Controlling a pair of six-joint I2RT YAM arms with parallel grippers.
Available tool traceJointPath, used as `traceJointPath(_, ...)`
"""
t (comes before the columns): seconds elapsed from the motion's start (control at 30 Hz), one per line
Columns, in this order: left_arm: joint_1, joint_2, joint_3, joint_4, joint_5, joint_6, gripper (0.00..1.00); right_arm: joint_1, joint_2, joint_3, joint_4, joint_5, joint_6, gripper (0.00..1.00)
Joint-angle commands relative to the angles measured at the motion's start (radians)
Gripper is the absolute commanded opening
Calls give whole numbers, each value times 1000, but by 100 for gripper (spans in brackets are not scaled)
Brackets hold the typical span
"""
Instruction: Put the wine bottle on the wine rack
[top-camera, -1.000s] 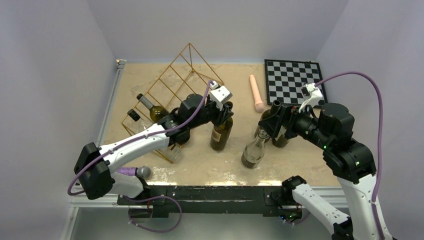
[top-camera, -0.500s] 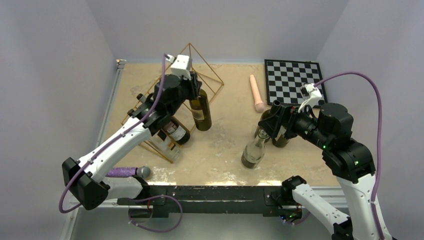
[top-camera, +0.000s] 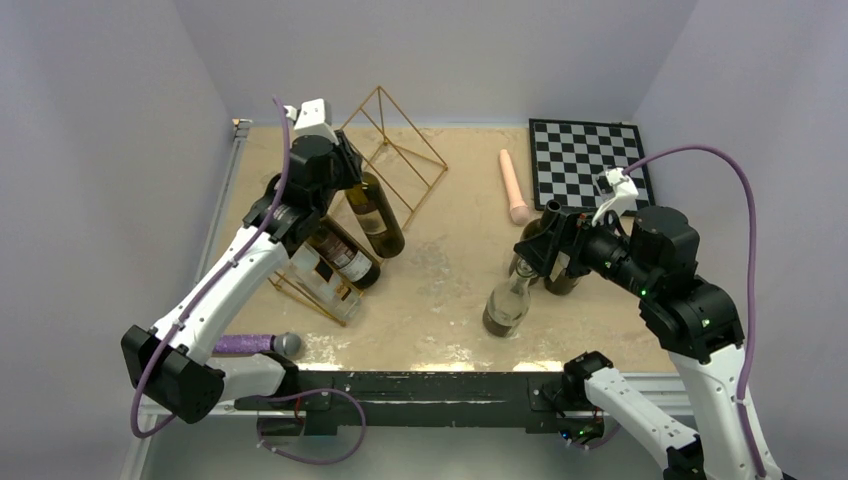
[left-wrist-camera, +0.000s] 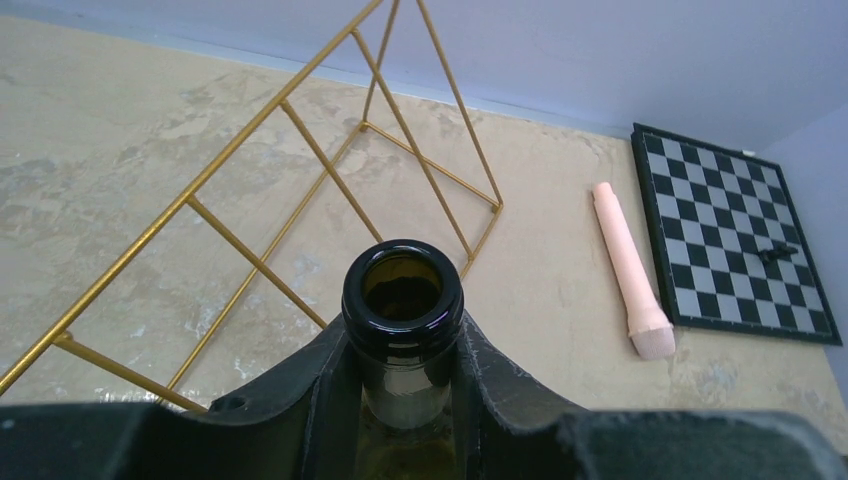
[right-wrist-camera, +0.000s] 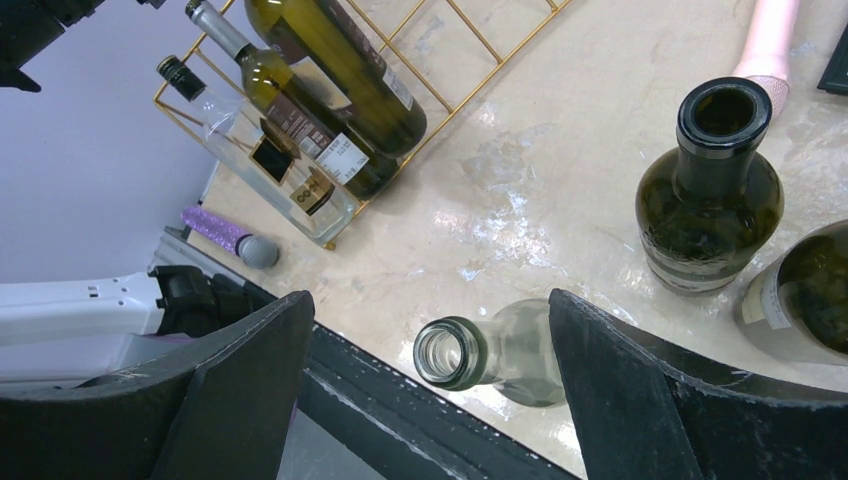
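Note:
My left gripper (top-camera: 343, 172) is shut on the neck of a dark green wine bottle (top-camera: 376, 215). It holds the bottle tilted over the sloping grid of the gold wire wine rack (top-camera: 381, 90), next to a labelled dark bottle (top-camera: 343, 257) and a clear bottle (top-camera: 322, 285) lying in the rack. In the left wrist view the black fingers (left-wrist-camera: 320, 380) clamp just below the bottle's open mouth (left-wrist-camera: 402, 290), with the rack (left-wrist-camera: 283, 103) beyond. My right gripper (right-wrist-camera: 428, 300) stands open above an upright clear bottle (right-wrist-camera: 485, 350), touching nothing.
Two dark bottles (top-camera: 555, 250) stand behind the clear one (top-camera: 505, 300) under the right arm. A pink cylinder (top-camera: 514, 187) and a chessboard (top-camera: 585, 160) lie at the back right. A purple-handled microphone (top-camera: 255, 344) rests at the near left edge.
The left arm carried the dark green bottle from the table's middle back and left to the rack and tilted it over the grid. The right arm has barely moved.

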Motion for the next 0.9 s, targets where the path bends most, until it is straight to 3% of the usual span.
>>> traceJointPath(0.0,56,-5,22,122,12,-106,0,-3,-2,-7,46,-27,0,92)
traceJointPath(0.53,134,57,-61,166,41,-191,0,-3,13,-15,53,-27,3,92)
traceJointPath(0.87,144,62,-107,200,-32,-188,0,-3,19,-32,62,-25,6,92)
